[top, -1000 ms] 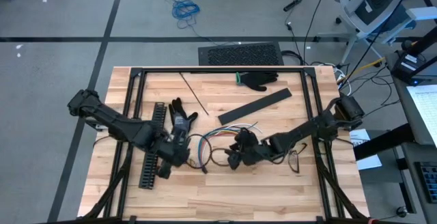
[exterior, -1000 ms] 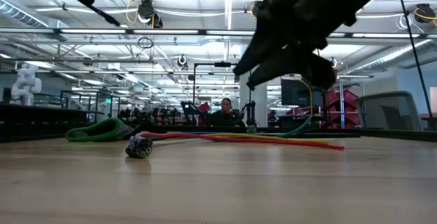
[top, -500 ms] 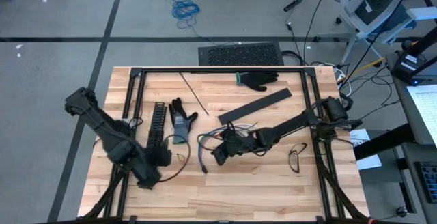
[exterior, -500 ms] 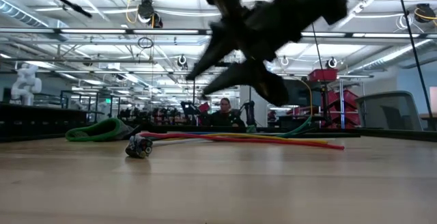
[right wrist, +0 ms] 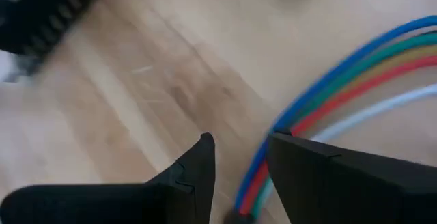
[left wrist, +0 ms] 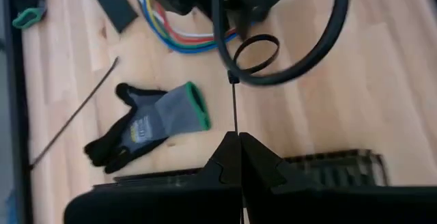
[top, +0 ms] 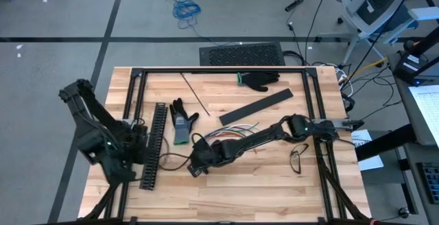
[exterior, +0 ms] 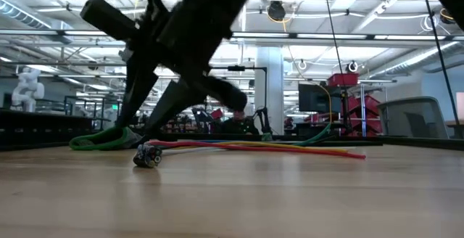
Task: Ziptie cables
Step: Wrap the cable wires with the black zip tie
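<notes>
The cables (top: 230, 134) are a loose bundle of blue, green, red and white wires lying in loops at mid-table, also seen in the low view (exterior: 275, 149). My right gripper (top: 197, 166) is part open over their left part (right wrist: 239, 166). A black ziptie (left wrist: 293, 70) forms a wide loop that runs up toward my right gripper. I cannot tell whether the loop goes round the cables. Its thin tail ends in my shut left gripper (left wrist: 239, 145), which hangs over the black slotted channel (top: 153, 146) at the table's left (top: 142, 154). My left gripper pinches the ziptie's thin tail (left wrist: 234, 118) between its fingertips, which slant down toward the table's right. The tail runs straight and taut from the fingers to the ziptie's head (left wrist: 233, 79), clear of the table. My right gripper has the coloured cables (right wrist: 258, 173) lying below its two fingers, which slant down from the table's right. The strands fan out past the fingers and curve away low over the wood.
A grey glove with a green cuff (top: 181, 121) lies beside the channel. A flat black strip (top: 257, 106), a black glove (top: 260, 81) and a thin black rod (top: 194, 92) lie farther back. Glasses (top: 296, 160) lie near the right frame rail.
My left gripper has drawn back toward the table's left edge and risen a little, staying shut on the ziptie's tail. My right gripper has gone toward the table's left. The cables have stayed put.
</notes>
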Motion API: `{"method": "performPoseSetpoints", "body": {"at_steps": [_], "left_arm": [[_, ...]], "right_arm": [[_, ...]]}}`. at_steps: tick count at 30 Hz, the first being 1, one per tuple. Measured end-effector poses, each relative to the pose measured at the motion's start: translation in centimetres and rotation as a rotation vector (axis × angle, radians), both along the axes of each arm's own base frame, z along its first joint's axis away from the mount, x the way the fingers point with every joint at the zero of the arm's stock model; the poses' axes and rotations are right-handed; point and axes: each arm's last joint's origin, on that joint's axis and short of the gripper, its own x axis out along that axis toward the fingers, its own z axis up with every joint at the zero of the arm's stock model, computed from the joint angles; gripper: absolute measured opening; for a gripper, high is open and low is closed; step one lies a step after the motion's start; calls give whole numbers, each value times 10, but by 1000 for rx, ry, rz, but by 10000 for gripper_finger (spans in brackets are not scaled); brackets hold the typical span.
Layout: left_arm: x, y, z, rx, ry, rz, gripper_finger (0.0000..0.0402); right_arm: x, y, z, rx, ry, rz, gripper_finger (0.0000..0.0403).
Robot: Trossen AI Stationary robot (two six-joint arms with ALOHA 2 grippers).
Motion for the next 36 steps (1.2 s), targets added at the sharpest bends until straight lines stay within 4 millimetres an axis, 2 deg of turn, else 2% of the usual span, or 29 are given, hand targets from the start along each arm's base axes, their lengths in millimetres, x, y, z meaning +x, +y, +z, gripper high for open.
{"method": "performPoseSetpoints", "body": {"at_steps": [3, 6, 14, 18, 24, 29, 36], "left_arm": [[-9, 3, 5, -25, -33, -9, 0], [-13, 2, 6, -19, -52, -29, 0], [-17, 0, 6, 6, -51, -53, 0], [-17, 1, 5, 14, -46, -51, 0], [-17, 1, 5, 0, -48, -28, 0], [-17, 2, 5, -18, -48, 15, 0], [-18, 2, 5, -47, -33, 54, 0]], "right_arm": [[-1, 5, 14, -70, 117, -41, 121], [-5, 8, 16, -121, 192, -68, 121], [3, 25, 13, -186, 64, -96, 127], [6, 33, 21, -108, 2, -68, 124], [8, 28, 17, -153, 54, 90, 121], [9, 25, 18, -164, 54, 121, 126], [5, 19, 15, -231, 134, 199, 182]]}}
